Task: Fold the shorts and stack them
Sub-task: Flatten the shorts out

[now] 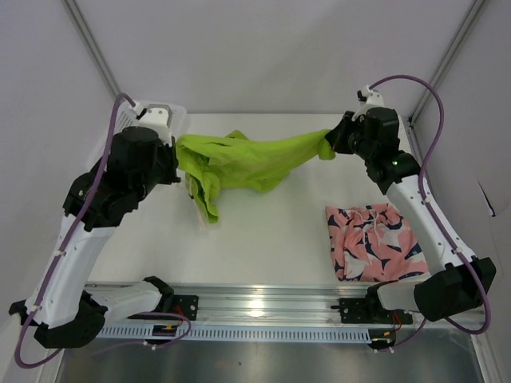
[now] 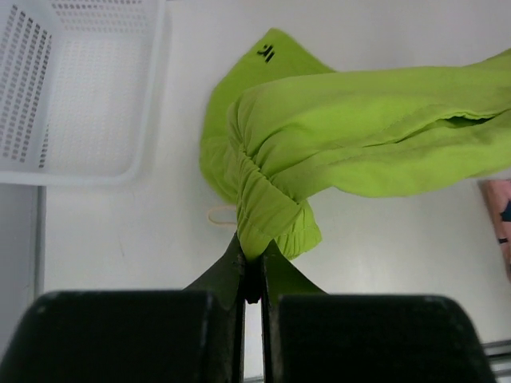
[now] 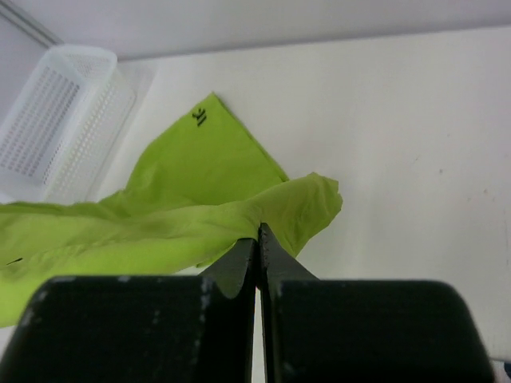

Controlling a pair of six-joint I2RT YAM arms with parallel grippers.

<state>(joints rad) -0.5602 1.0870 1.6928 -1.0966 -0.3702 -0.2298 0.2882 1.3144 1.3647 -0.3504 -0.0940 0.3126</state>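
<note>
Overhead: lime green shorts [image 1: 239, 159] stretched between left tool [image 1: 178, 157] and right tool [image 1: 330, 145], one part drooping to the worktop [image 1: 263, 239]; pink shorts [image 1: 375, 242] lie folded at right front. Wrist views add both tools pinched tight on the fabric, and its dark logo [image 2: 265, 53].

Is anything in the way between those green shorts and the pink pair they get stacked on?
Nothing visible. The left gripper and right gripper hold the green shorts; only bare table separates them from the pink shorts.
</note>
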